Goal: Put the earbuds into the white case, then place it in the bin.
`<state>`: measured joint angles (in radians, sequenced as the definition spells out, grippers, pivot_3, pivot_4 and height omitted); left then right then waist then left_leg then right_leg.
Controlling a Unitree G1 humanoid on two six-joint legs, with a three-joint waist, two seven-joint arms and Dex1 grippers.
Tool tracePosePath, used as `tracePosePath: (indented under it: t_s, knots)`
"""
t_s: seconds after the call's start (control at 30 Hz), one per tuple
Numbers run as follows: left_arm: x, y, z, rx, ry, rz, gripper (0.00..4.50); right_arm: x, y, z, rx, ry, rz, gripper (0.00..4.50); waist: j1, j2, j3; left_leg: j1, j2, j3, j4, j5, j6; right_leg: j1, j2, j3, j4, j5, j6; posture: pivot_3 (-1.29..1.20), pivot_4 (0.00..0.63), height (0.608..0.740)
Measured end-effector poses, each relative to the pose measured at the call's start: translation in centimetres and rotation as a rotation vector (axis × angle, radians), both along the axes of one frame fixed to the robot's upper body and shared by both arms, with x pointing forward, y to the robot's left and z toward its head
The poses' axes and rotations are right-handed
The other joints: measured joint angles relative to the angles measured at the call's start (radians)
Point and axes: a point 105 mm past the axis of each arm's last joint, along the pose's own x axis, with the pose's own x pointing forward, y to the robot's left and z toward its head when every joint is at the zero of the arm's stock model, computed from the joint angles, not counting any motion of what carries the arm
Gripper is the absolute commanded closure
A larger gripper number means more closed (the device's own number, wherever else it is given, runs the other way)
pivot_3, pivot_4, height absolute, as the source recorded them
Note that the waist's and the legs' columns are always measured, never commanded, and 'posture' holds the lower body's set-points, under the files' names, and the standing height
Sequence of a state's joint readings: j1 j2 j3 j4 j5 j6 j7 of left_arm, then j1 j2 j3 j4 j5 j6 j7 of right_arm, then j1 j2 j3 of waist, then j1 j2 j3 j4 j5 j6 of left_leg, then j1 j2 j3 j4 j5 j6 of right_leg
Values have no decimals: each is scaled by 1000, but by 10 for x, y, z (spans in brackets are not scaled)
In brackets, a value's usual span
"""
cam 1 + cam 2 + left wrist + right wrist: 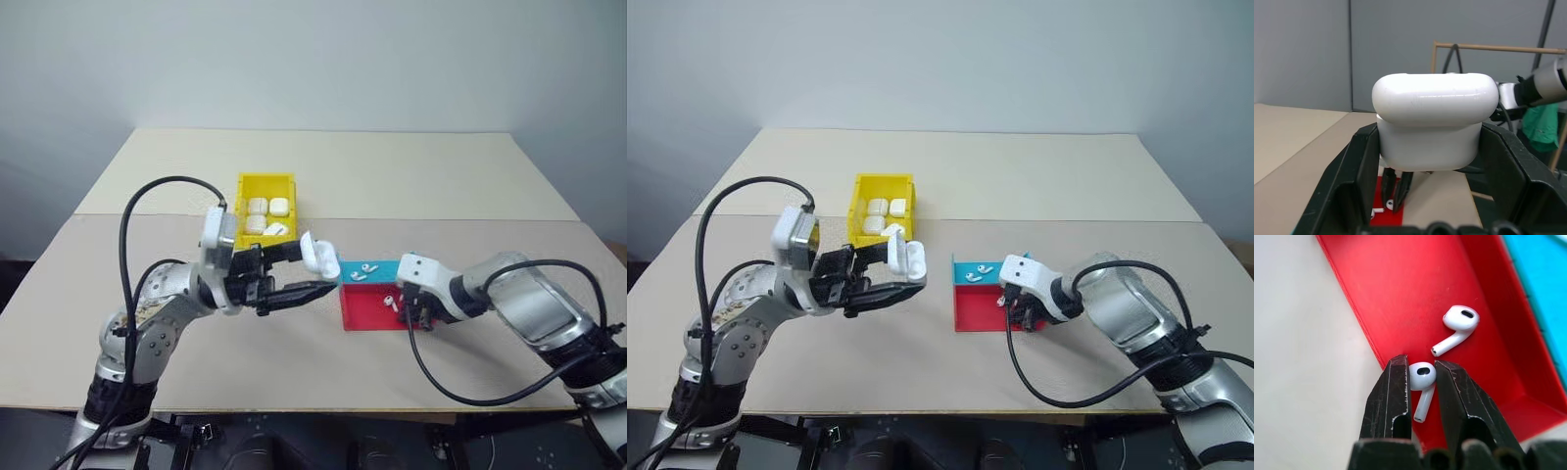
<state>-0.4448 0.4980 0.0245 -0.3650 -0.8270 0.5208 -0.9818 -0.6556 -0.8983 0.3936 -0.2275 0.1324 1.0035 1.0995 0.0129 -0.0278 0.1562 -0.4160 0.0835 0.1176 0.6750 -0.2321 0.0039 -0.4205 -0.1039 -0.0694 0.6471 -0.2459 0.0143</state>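
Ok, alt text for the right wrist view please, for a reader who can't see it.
The right gripper has its black jaws closed around a small white earbud over the red half of a tray. A second earbud lies loose on the red floor just beyond, with the teal half alongside.
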Motion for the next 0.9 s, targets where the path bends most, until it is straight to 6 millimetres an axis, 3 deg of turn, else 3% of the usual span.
tracePosePath:
  t_s: [0.17, 0.37, 0.57, 0.77, 0.9]
  knots:
    - [6, -8, 8, -45, 17, 28, 1724, -1, -6, 34, 137, -68, -91, 3903, -1, 0, 0, 0, 0, 0, 0, 0, 0, 0, 0, 0, 0, 0, 0, 0, 150, 740]
    - [0, -16, 5, -59, 5, -78, 1724, -6, 4, 43, 329, -90, -131, 3903, -3, 0, 0, 0, 0, 0, 0, 0, 0, 0, 0, 0, 0, 0, 0, 0, 150, 740]
    - [-4, -22, -5, -31, -27, -183, 1724, -6, 14, 69, 545, -155, -148, 3903, -1, 0, 0, 0, 0, 0, 0, 0, 0, 0, 0, 0, 0, 0, 0, 0, 150, 740]
    - [-8, -30, -8, -38, -39, -224, 1724, -22, 27, 120, 963, -342, -71, 3903, 0, 0, 0, 0, 0, -1, 0, 0, 0, 0, 1, 0, 0, 0, 0, 0, 150, 740]
    - [-6, -34, -10, -32, -34, -238, 1724, -50, 37, 158, 1231, -514, 62, 3903, -1, 1, -1, 0, 0, -1, -1, 0, 0, 0, 1, 0, 0, 0, 0, 0, 150, 740]
